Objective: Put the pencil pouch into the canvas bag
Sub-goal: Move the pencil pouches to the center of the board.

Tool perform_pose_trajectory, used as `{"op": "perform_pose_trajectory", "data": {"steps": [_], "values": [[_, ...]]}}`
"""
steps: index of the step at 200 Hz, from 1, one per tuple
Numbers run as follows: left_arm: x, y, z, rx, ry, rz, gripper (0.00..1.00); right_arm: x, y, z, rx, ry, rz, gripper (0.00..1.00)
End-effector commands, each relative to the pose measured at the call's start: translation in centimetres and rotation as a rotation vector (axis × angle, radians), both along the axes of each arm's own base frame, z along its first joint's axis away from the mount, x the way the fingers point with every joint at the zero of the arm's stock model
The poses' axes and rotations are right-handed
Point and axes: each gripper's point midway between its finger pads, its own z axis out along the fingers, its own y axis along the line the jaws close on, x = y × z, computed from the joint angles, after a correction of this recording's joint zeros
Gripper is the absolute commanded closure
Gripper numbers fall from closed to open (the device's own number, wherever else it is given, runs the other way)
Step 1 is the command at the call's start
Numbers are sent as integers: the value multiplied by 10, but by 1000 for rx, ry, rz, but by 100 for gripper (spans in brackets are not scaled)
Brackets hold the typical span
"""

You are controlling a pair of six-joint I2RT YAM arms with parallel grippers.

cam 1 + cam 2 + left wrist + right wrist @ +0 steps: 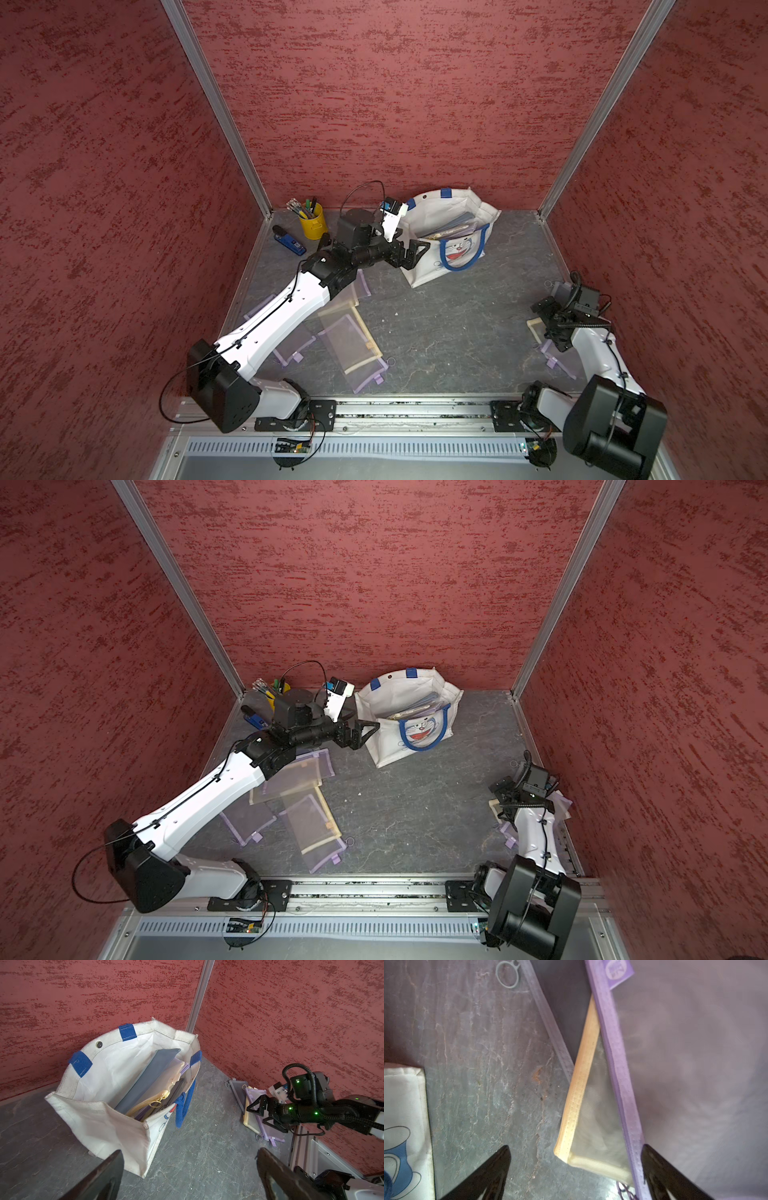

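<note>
L hand point(410, 254): released, empty; at left end of canvas bag point(424, 272), beside the rim.
R hand point(576, 1151): released, empty; low over pouch stack by right wall, no contact visible.
Bag: upright, mouth agape, far-centre of worktop point(436, 332), close to back wall; pouches in bag point(149, 1076) standing on edge.
Target (judged): purple-trim pouch point(695, 1064) overlapping cream-trim pouch point(600, 1126), right under R hand; well apart from bag, which lies far-left of it.
Long axis: along right wall, near-to-far; trim edges running btwn R fingers, so closing line roughly across them.
Nearer arm: R for this stack; L for loose pouches point(353, 345) partly under its forearm.
Surface: dark grey, stone-look, flat; thin mesh lying flush, prob. hard to pinch w/o catching an edge.
Room: red walls on three sides; R stack tight to wall, little side clearance; yellow pen cup point(312, 226) in far-left corner, out of path.
</note>
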Motion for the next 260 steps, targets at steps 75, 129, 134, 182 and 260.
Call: {"op": "perform_pose_trajectory", "data": {"steps": [75, 129, 134, 182, 260], "values": [[2, 5, 48, -123, 41, 60, 0, 23, 20, -42, 220, -108, -71, 3], [14, -4, 45, -159, 101, 80, 0, 21, 90, -57, 382, -96, 17, 4], [16, -4, 44, -158, 101, 84, 0, 21, 97, -57, 386, -94, 30, 4], [16, 2, 22, -86, 104, 130, 0, 22, 166, -46, 454, -52, 191, 4], [-40, -15, -47, 130, 198, -7, 0, 26, 274, 4, 459, -71, 592, 4]]}}
